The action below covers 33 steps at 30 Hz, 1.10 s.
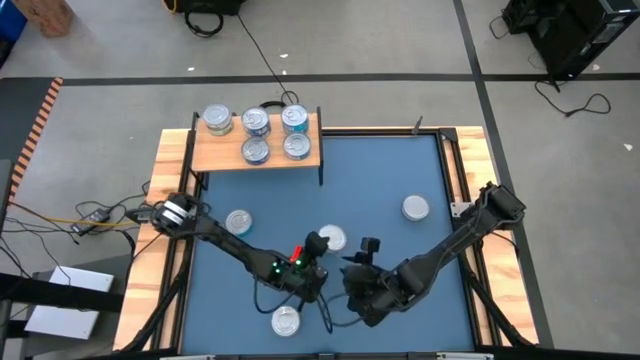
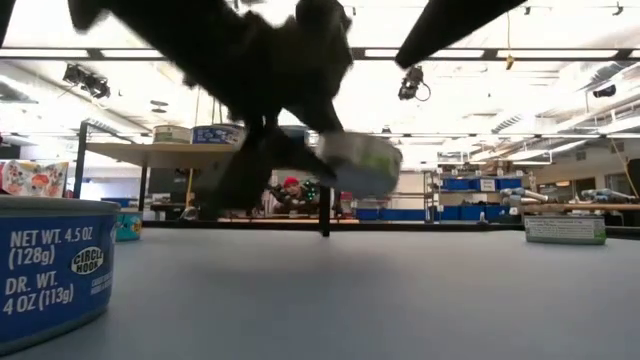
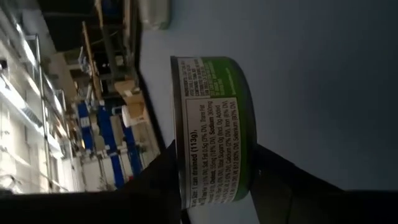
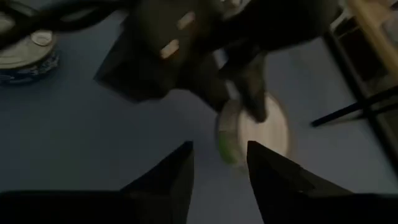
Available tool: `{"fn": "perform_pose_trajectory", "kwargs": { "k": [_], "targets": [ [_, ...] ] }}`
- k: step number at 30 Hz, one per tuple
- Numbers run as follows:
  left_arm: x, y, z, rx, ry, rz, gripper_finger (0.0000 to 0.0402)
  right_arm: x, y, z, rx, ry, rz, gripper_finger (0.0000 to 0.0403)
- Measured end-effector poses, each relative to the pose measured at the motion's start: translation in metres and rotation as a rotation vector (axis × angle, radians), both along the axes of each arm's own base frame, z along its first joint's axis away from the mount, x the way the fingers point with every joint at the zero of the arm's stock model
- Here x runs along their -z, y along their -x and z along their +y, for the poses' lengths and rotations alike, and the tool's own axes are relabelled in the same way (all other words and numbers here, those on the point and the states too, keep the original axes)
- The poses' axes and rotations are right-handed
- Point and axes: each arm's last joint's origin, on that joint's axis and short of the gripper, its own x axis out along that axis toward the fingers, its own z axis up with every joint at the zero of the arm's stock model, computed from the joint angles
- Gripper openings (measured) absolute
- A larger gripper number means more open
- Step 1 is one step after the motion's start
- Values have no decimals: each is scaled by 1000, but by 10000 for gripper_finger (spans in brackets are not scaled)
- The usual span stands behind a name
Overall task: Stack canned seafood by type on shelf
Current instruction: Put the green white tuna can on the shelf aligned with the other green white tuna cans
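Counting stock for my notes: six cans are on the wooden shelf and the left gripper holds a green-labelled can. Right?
Not quite: the high view shows five cans on the wooden shelf, not six. The left gripper does hold a green-labelled can.

Shelf (image 1: 215,153): five tins (image 1: 257,122). Blue tabletop (image 1: 380,180): three tins (image 1: 415,208).
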Motion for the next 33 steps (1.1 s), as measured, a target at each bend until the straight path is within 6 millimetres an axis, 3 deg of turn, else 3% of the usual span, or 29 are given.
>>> {"fn": "perform_pose_trajectory", "kwargs": {
  "k": [6, 13, 20, 28, 33],
  "targets": [
    [-42, 22, 6, -64, 70, -60, 143, -1, 6, 6, -4, 32, -4, 122],
    [-94, 61, 26, -188, 149, -158, 143, -1, 7, 5, 1, 38, 9, 12],
    [-130, 112, 51, -340, 176, -222, 143, -1, 5, 2, 8, 40, 12, 16],
    [-149, 165, 78, -567, 226, -250, 143, -1, 4, 0, 13, 39, 14, 10],
    [-152, 178, 86, -626, 338, -234, 143, -1, 3, -2, 17, 42, 16, 3]
  ]
}}
